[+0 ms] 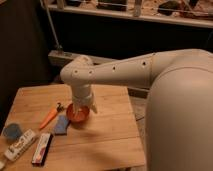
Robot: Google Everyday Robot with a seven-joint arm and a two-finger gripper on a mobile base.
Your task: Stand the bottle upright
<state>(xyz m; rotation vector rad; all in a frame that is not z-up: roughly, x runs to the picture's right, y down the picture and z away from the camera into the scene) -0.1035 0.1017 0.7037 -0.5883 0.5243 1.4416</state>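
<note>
Looks like an indoor robot test space: a plain wooden desk (110,137) carries odd props, a carrot (48,117), a blue cup (11,131) and an orange bowl (78,117) — the gripper (80,106) hangs right over that bowl — and a cable railing (135,11) runs behind.

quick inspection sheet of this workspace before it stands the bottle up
surface: light wooden table
job's things: small white plastic bottle with red-orange label, lying on its side near the front left corner, not yet upright
clutter: orange carrot, blue sponge, round orange bowl, small round blue cup, flat black-edged rectangular pack
grippers: gripper hangs over the orange bowl, away from the bottle
cables: nothing seen
surroundings: pale railing behind the table
</note>
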